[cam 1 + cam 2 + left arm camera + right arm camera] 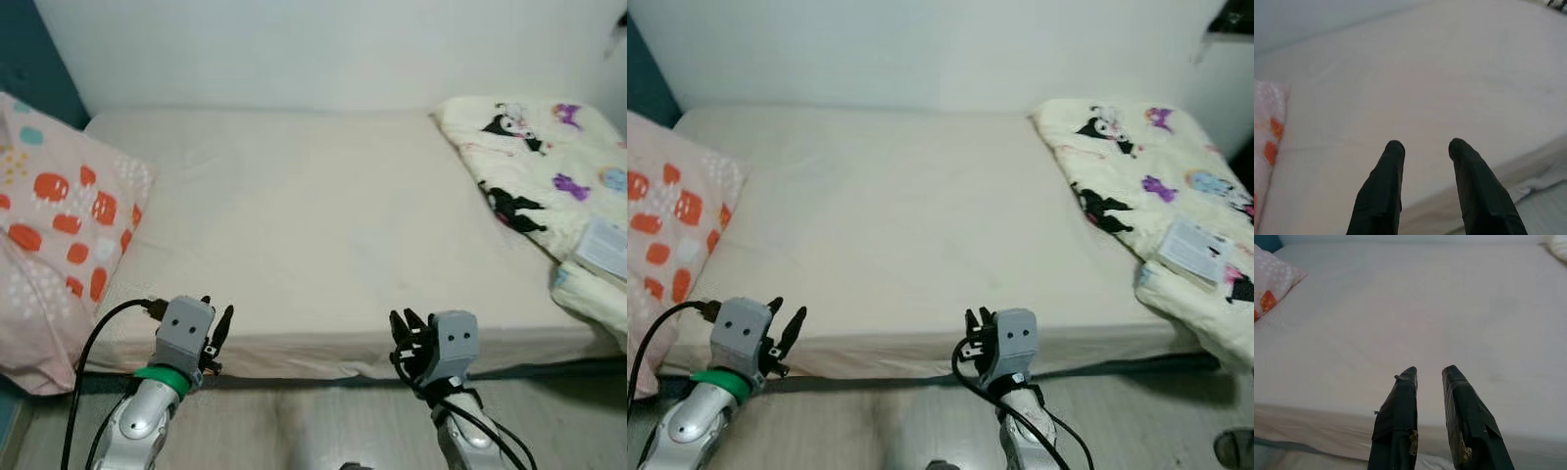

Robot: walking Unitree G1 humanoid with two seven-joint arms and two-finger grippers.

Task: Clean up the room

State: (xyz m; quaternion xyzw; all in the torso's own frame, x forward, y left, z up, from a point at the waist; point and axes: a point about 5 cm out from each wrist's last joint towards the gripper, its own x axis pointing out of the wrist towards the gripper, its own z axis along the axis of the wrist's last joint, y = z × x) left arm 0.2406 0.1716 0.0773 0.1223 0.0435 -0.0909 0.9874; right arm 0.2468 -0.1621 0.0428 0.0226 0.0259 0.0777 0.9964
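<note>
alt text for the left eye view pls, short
A bare cream mattress fills the view, with a pink pillow with orange spots at its left end and a cartoon-print quilt bunched at its right. The left gripper and right gripper hover open at the near edge, holding nothing.

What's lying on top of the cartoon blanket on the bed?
A small flat white packet or booklet rests on the cartoon blanket, near its front edge. Whatever lies beneath the blanket's folds is covered, so that cannot be told.
</note>
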